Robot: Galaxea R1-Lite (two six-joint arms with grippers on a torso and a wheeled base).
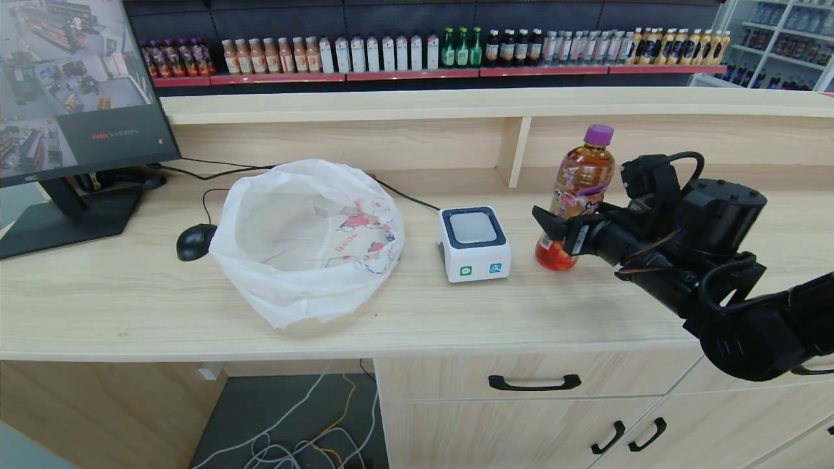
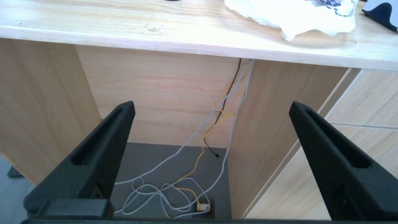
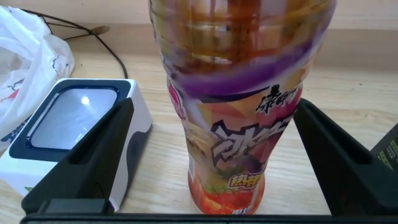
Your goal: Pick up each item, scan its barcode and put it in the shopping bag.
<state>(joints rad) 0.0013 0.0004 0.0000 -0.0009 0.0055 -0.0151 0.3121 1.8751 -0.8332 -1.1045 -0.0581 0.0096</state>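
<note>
An orange drink bottle (image 1: 578, 189) with a purple cap stands upright on the wooden counter (image 1: 130, 293), right of the white barcode scanner (image 1: 474, 243). My right gripper (image 1: 565, 227) is open around the bottle's lower half. In the right wrist view the bottle (image 3: 236, 124) sits between the two fingers (image 3: 81, 168) with a gap on each side. The white shopping bag (image 1: 306, 234) lies open left of the scanner. My left gripper (image 2: 211, 162) hangs open and empty in front of the counter, slightly above its top.
A black mouse (image 1: 195, 241) and a monitor (image 1: 71, 85) stand at the counter's left. A raised back shelf (image 1: 456, 104) runs behind the bottle. Drawers with black handles (image 1: 534, 382) sit below. Loose cables (image 2: 186, 193) lie on the floor under the counter.
</note>
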